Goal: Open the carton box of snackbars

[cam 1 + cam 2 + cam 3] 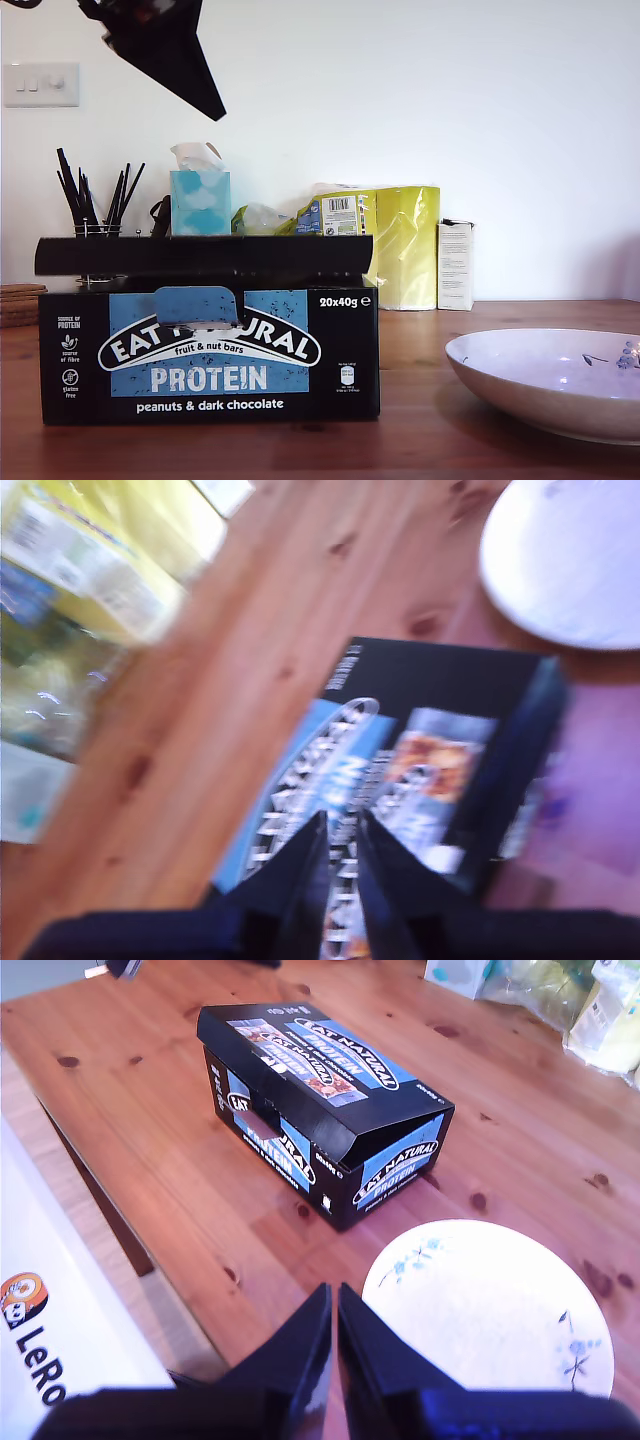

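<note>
The carton box of snackbars [210,370] stands on the wooden table at the exterior view's left, with its blue "EAT NATURAL PROTEIN" panel facing the camera. Its black lid [200,255] sits slightly ajar, the front edge lifted just above the panel. My first gripper [215,108] hangs well above the box, pointed down, fingers together and holding nothing. The blurred first wrist view looks down past this gripper [341,820] onto the box [400,770]. My second gripper [333,1295] is shut and empty, high above the table's edge, with the box [320,1090] far beyond it.
A white bowl-like plate [540,385] lies at the exterior view's right, close to the box [480,1310]. Behind stand a tissue box [200,200], a yellow bag [400,245], a small white carton [455,265] and a holder of black sticks [95,200].
</note>
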